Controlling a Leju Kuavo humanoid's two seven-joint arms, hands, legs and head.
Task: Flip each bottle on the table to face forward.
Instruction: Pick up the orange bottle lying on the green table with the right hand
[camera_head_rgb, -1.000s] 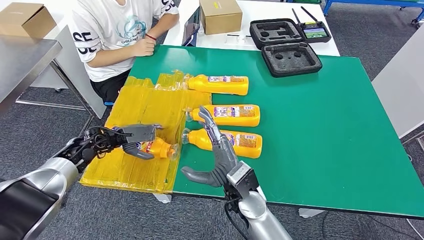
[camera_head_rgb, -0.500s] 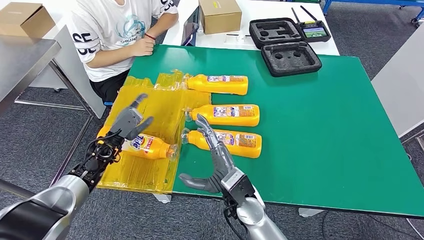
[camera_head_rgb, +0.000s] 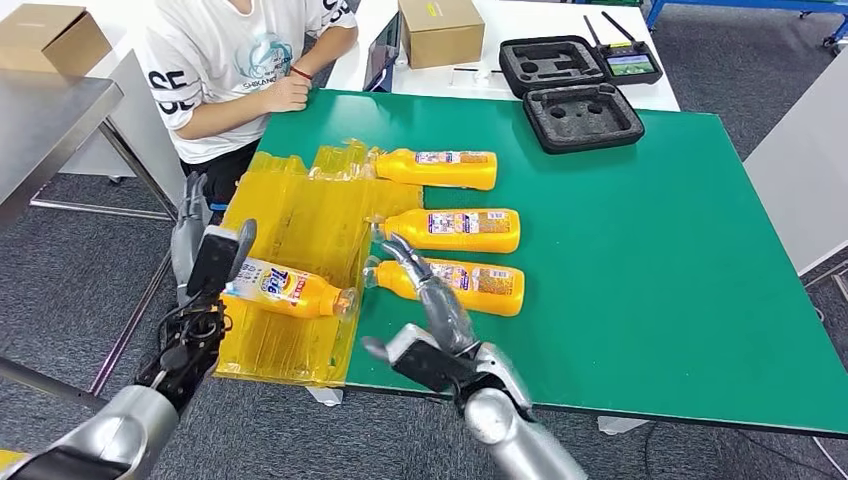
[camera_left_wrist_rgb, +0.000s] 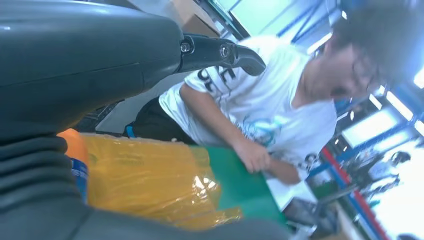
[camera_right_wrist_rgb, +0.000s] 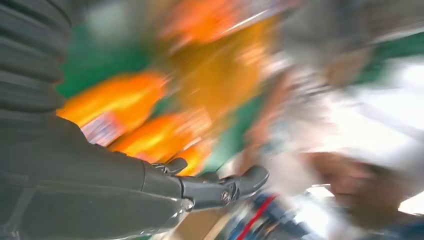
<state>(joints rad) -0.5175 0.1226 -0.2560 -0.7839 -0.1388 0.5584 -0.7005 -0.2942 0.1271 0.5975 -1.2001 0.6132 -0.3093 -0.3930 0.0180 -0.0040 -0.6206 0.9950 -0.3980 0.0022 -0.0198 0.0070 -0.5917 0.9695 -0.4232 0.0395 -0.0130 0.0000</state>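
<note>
My left hand (camera_head_rgb: 205, 252) is lifted off the nearest bottle (camera_head_rgb: 290, 289), fingers spread and empty; a second ago it gripped that bottle, which now lies label-up on the yellow wrap (camera_head_rgb: 290, 225). My right hand (camera_head_rgb: 432, 325) hovers open and empty by three more bottles (camera_head_rgb: 455, 225) on the green table (camera_head_rgb: 650, 260).

three bottles (camera_head_rgb: 460, 230) lie right of, perhaps touching, the plastic sheet (camera_head_rgb: 300, 215).
</note>
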